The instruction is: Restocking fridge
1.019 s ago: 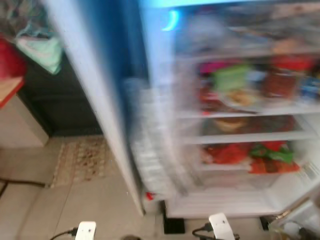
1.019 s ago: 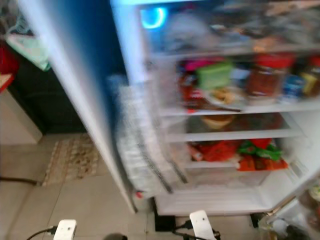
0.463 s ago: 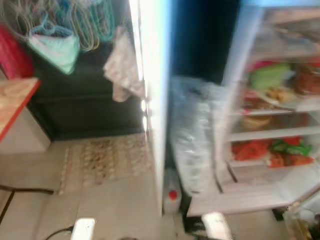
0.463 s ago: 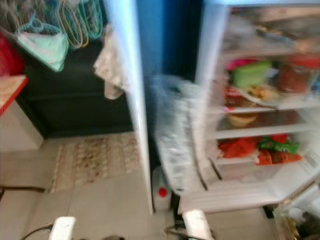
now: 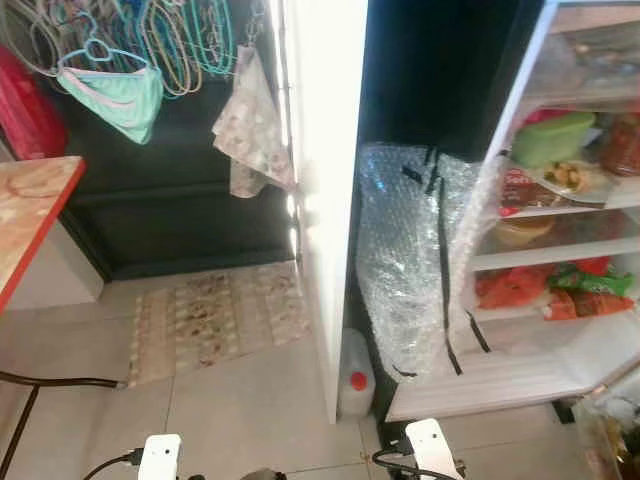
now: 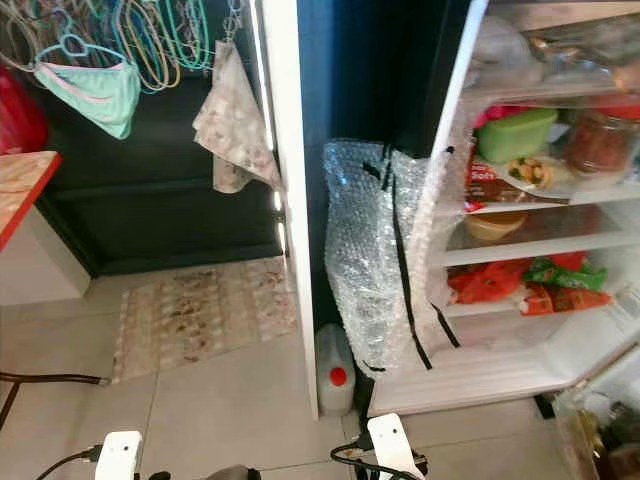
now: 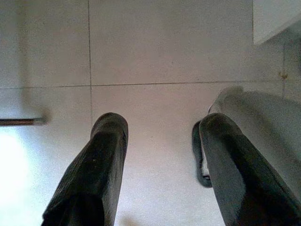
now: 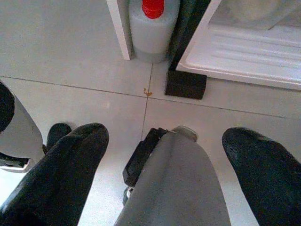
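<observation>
The fridge (image 5: 520, 372) stands open at the right, a white panel (image 5: 325, 180) edge-on in the middle of the eye views. Its shelves hold a green container (image 5: 553, 138), a plate of food (image 5: 565, 178), a red-lidded jar (image 6: 600, 140) and red and green packets (image 5: 560, 290). Both arms hang low. My left gripper (image 7: 160, 127) is open over bare floor tiles. My right gripper (image 8: 164, 136) is open too, holding nothing, with a grey part of my own body behind the gap between its fingers.
Bubble wrap (image 5: 410, 260) with black tape hangs along the fridge's left side. A white jug with a red cap (image 5: 357, 385) stands on the floor by the white panel. A patterned rug (image 5: 215, 315), a red-edged table (image 5: 30, 210), hangers (image 5: 130, 40) and a cable (image 5: 50, 380) lie to the left.
The camera has swung left, so the fridge now sits further right in the picture, and the blur has gone. Nothing in the scene itself has moved.
</observation>
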Controlling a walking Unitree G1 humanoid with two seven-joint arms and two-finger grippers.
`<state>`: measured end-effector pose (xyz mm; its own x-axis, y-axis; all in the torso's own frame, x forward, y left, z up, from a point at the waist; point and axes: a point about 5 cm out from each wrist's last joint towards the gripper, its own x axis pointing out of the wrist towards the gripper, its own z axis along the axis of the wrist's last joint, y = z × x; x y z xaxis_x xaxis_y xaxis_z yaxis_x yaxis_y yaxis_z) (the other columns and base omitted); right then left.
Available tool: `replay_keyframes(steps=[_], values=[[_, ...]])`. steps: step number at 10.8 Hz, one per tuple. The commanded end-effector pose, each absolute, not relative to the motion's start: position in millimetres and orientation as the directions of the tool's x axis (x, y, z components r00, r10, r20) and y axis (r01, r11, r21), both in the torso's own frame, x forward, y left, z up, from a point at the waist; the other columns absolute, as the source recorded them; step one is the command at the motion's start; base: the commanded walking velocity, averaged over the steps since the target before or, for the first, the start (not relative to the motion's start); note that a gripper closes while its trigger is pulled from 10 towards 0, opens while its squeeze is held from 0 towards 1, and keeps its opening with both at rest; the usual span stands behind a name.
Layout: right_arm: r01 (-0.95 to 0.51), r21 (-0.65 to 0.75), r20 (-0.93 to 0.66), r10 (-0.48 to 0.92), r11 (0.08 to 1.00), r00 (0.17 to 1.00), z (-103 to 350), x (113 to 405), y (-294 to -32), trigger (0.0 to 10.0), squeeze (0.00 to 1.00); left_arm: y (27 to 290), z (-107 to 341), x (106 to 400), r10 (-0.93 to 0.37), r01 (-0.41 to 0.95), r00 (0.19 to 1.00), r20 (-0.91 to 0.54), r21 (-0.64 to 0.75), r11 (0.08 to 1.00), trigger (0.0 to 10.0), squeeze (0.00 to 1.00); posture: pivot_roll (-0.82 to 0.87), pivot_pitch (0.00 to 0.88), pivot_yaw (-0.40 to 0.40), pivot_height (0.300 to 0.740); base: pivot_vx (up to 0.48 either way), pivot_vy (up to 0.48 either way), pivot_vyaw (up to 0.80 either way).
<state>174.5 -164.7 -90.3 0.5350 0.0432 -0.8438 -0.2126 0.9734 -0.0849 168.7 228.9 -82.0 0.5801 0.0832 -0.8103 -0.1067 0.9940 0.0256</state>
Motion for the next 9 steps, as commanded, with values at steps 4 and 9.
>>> replay_keyframes(steps=[4,9], values=[[-0.194,-0.074,-0.87,0.031,0.978,0.492,-95.7,162.7,-167.3,10.0,0.0,235.6,-82.5,164.8,0.111,-0.196,0.57,-0.814,-0.004,0.981,10.0,0.0,0.01,0.0,0.051,0.74,0.0,0.0,0.0],[-0.176,-0.063,-0.869,0.033,0.982,0.493,-96.7,160.0,-166.3,10.0,0.0,231.7,-85.4,160.3,0.103,-0.254,0.565,-0.819,-0.054,0.966,10.0,0.0,0.0,0.0,0.055,0.74,0.0,0.0,0.0]])
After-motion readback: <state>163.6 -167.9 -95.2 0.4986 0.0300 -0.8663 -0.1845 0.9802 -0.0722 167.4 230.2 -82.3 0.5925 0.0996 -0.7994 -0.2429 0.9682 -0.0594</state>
